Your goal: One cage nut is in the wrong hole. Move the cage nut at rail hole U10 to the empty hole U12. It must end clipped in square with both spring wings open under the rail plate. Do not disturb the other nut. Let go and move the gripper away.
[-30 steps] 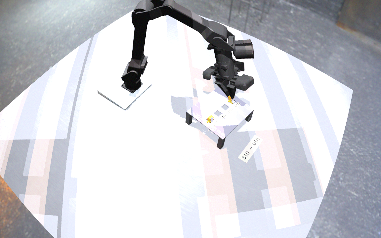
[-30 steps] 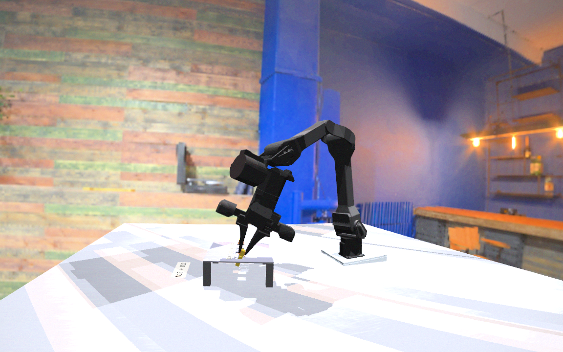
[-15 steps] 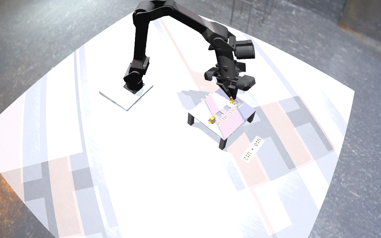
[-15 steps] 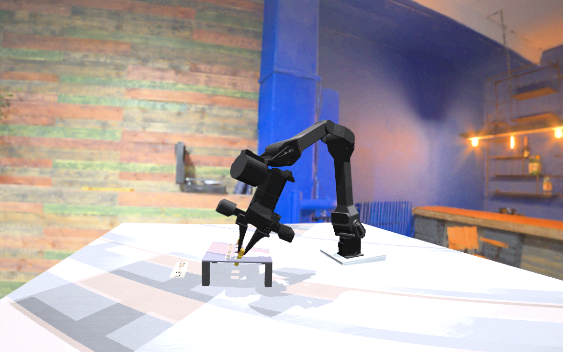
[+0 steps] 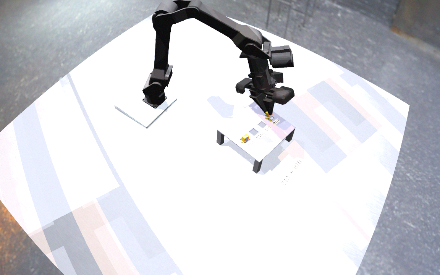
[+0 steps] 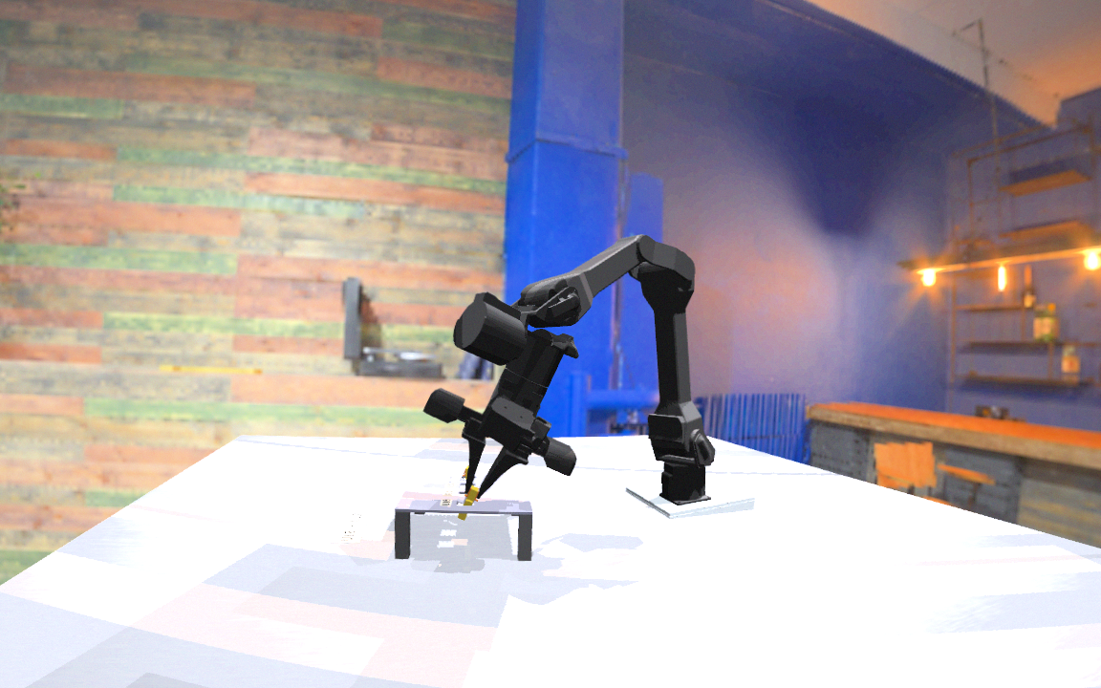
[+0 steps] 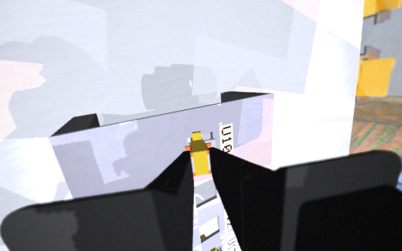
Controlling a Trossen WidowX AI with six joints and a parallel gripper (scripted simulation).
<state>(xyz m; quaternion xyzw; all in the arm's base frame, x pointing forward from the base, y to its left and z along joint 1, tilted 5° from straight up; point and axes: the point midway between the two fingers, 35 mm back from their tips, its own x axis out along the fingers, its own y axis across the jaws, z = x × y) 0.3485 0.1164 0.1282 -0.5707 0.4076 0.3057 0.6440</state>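
Wrist view: the end effector [image 5: 269, 113] [image 6: 474, 494] [image 7: 200, 152] pinches the cage nut [image 5: 267, 117] [image 6: 463, 515] [image 7: 201, 162] at U10; its long axis leans, lower end beneath the rail plate [image 5: 262, 148] [image 6: 505, 506] [image 7: 96, 164]; hole U12 [image 5: 253, 131] [image 7: 209, 228] lies towards the frame's bottom from the fingertips, beyond U11 [image 5: 262, 125] [image 7: 206, 196]; freeing it likely comes first.

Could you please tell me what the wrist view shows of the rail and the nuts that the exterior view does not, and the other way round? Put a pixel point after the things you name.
Only the wrist view: a readable U10 label [image 7: 226, 138] beside the held cage nut [image 7: 201, 162] [image 6: 471, 494], and two open square holes in line beyond it.

Only the exterior view: the black arm [image 6: 672, 342] on its pale base plate [image 6: 734, 506], and the nut's lower end below the rail plate [image 7: 100, 164] [image 6: 503, 506].

Both: the gripper [image 7: 201, 155] [image 6: 474, 490] closed on that tilted nut at the plate.
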